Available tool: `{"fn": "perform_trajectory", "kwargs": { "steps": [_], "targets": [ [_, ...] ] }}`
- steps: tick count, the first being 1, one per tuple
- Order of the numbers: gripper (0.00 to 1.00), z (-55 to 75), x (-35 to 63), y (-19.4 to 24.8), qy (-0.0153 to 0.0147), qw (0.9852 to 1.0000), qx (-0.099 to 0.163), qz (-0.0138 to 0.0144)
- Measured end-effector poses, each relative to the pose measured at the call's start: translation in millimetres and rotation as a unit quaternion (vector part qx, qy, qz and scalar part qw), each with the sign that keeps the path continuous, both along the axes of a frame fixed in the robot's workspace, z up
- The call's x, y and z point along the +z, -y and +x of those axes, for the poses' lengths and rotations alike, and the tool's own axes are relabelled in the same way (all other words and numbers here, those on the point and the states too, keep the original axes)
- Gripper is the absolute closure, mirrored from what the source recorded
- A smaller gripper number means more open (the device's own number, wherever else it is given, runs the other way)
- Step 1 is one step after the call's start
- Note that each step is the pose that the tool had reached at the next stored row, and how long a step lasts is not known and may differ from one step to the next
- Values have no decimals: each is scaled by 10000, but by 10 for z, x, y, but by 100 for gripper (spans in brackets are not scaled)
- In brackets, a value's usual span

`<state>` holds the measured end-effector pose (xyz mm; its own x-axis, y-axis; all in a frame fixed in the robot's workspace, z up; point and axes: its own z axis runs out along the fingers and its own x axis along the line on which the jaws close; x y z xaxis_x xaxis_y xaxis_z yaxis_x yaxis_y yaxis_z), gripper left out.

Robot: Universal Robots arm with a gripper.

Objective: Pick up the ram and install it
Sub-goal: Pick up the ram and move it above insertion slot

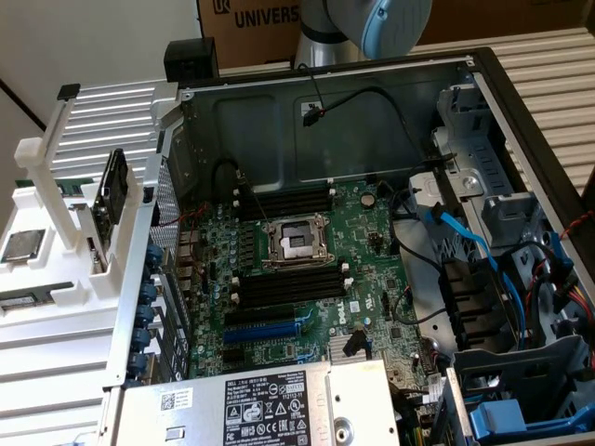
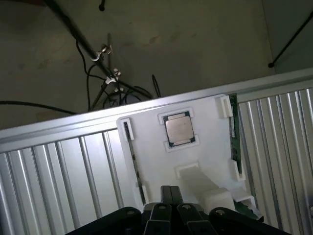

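Note:
The ram (image 2: 234, 132) is a thin green stick standing on edge in a clip at one side of a white holder (image 2: 151, 161); in the exterior view its green edge (image 1: 72, 183) shows at that view's left. A second dark stick (image 2: 130, 144) sits in the holder's opposite clip, with a silver processor (image 2: 178, 129) between them. My gripper (image 2: 169, 195) hangs over the holder's near end, fingers pressed together and shut, with nothing between them. The black memory slots (image 1: 284, 283) lie on the green motherboard (image 1: 372, 232) inside the open case.
The holder rests on a ribbed metal surface (image 2: 58, 176) outside the case wall (image 1: 139, 279). A processor socket (image 1: 296, 243), a blue expansion slot (image 1: 270, 330), blue cables (image 1: 460, 232) and a power supply (image 1: 251, 404) crowd the case. The arm's joint (image 1: 372, 26) is above the case's back wall.

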<state>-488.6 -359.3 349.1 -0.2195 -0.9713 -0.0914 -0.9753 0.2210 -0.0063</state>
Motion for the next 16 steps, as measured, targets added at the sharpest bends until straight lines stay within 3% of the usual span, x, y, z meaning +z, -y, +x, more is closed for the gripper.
{"fn": "perform_trajectory", "kwargs": {
  "steps": [2, 4, 5, 8, 10, 16],
  "targets": [
    [90, -28, -12, 0, -17, 10000, 2, -12],
    [90, -47, -26, 1, -62, 10000, 22, -14],
    [90, -54, -39, 1, -112, 9999, 80, -15],
    [90, -55, -60, 1, -169, 9995, 256, -16],
    [90, -55, -70, 2, -184, 9989, 434, -19],
    [90, -54, -92, 2, -187, 9960, 877, -30]
  ]
}}
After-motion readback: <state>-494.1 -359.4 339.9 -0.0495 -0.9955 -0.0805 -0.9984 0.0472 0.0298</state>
